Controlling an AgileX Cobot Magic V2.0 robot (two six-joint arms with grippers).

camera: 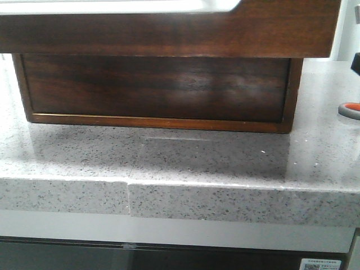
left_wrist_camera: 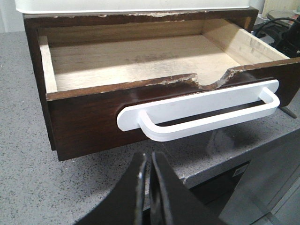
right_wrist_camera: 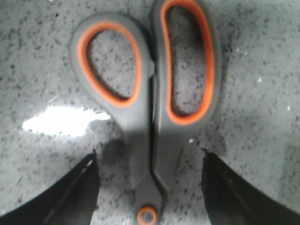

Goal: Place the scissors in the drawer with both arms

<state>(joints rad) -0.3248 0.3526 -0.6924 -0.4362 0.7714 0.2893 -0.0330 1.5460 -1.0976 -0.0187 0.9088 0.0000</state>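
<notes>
Scissors [right_wrist_camera: 150, 108] flat on speckled grey countertop [right_wrist_camera: 262, 84], blades closed, grey handles with orange-lined loops filling centre of right wrist view; one loop only just visible at right edge of front view [camera: 350, 108]. Right gripper [right_wrist_camera: 150, 180] spread wide, black fingers [right_wrist_camera: 70, 192] either side of pivot, apart from handles. Drawer [left_wrist_camera: 140, 70] pulled open, pale wood inside, white bar handle [left_wrist_camera: 201, 112] across notched dark front, upper half of left wrist view. Left gripper [left_wrist_camera: 149, 178] closed on nothing, just before handle. Wooden box [camera: 157, 84] fills upper front view.
</notes>
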